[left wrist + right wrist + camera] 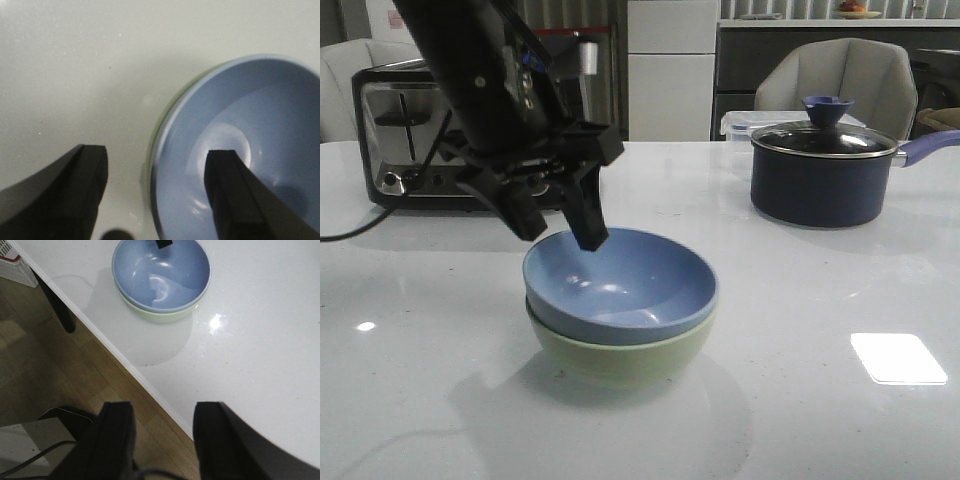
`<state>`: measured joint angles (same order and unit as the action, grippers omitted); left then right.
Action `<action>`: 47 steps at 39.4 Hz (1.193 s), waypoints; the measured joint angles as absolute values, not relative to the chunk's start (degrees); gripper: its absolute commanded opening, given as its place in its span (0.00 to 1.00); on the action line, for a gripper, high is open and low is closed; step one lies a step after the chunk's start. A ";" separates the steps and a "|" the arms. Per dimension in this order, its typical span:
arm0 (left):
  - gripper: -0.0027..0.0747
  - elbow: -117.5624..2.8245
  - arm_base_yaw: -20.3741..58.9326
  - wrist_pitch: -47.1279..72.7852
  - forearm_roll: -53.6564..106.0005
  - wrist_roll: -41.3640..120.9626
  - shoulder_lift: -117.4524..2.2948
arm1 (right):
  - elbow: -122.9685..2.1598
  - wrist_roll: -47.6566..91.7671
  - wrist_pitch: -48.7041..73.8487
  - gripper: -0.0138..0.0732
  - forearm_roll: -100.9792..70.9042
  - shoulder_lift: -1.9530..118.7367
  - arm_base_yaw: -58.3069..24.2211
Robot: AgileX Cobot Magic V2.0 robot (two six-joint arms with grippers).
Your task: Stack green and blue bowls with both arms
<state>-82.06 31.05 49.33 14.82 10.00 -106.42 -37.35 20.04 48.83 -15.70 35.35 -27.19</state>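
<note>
My left gripper [558,225] gapes, empty, straddling the blue bowl's [620,285] rim — nested in the green bowl [620,358]; right gripper [160,432] open, well apart.

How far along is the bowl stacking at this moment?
Stacking looks done: the dusty blue matte bowl sits nested in the pale green matte bowl. The left gripper straddles the blue bowl's rim, jaws open. Only withdrawing remains; the right gripper is open and clear.
</note>
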 measured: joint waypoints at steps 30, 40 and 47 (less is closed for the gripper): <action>0.67 -66.86 37.98 50.69 13.41 13.76 -69.29 | -37.35 18.14 48.83 0.62 -15.70 35.35 -27.09; 0.67 -56.13 37.98 50.59 8.11 10.20 -54.42 | -37.35 12.79 49.63 0.62 -14.79 35.35 -27.09; 0.67 -49.88 37.98 50.70 1.38 3.79 -44.27 | -37.35 11.87 50.90 0.62 -12.41 35.35 -27.09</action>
